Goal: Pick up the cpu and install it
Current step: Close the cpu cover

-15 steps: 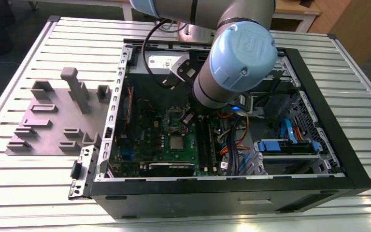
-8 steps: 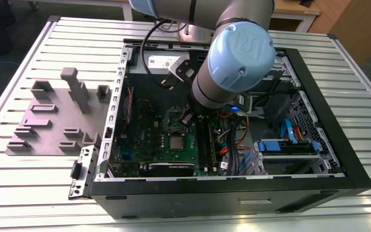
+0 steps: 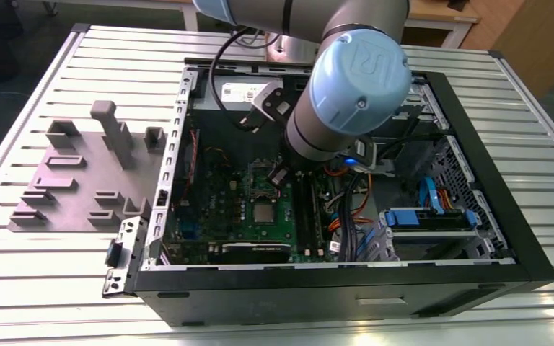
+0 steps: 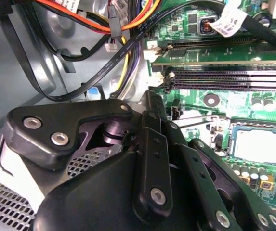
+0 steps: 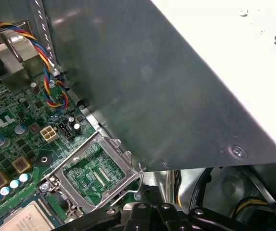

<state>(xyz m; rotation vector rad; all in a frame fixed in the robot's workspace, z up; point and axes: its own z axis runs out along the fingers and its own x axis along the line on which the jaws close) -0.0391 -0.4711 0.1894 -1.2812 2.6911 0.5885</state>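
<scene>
The cpu (image 3: 262,211) lies flat in its socket on the green motherboard (image 3: 224,194), inside the open computer case (image 3: 493,180). The gripper (image 4: 150,178) hangs near it. The gripper is shut, and it holds nothing.

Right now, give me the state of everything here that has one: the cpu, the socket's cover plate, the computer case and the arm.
cpu: lying flat in the socket, uncovered, nothing gripping it.
socket cover plate: swung up, open.
computer case: on its side, side panel off, inside exposed.
arm: reaching down into the case, over the green board.
</scene>
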